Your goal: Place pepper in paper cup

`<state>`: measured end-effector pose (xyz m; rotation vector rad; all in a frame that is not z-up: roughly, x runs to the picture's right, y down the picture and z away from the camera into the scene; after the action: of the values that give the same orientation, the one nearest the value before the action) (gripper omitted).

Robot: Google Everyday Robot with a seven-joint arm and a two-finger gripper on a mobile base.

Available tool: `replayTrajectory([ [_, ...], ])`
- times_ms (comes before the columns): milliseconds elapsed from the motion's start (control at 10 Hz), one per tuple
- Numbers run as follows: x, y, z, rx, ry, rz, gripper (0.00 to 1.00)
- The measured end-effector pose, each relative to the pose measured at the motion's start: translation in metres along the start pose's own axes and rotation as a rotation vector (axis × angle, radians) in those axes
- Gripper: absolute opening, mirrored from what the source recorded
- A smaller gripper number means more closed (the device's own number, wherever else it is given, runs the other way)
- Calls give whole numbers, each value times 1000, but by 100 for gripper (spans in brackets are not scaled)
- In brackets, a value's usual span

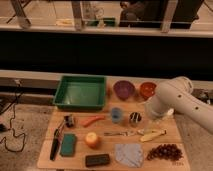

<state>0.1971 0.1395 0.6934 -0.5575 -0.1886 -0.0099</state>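
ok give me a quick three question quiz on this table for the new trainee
1. True or false: the pepper is already inside a cup.
2. Which stands closest to the pepper? a) blue cup b) dark metallic cup c) banana
3. Where is the gripper?

Key: 1 false, it lies on the wooden table. 2 a. 3 at the end of the white arm, over the table's right side, just right of the dark metallic cup and behind the banana.
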Motion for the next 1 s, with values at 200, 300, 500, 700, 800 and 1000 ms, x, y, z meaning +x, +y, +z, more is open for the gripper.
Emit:
replayTrajectory([
  [200, -1, 1, 1, -4, -5, 1, 80],
  [300, -4, 5, 6, -16, -18, -4, 80],
  [500, -35, 10, 18, -29, -56, -32, 80],
  [700, -70, 7, 30, -23, -110, -52, 80],
  [800, -84, 4, 38, -22, -153, -53, 80],
  [1000, -105, -4, 59, -32, -243, -45, 80],
])
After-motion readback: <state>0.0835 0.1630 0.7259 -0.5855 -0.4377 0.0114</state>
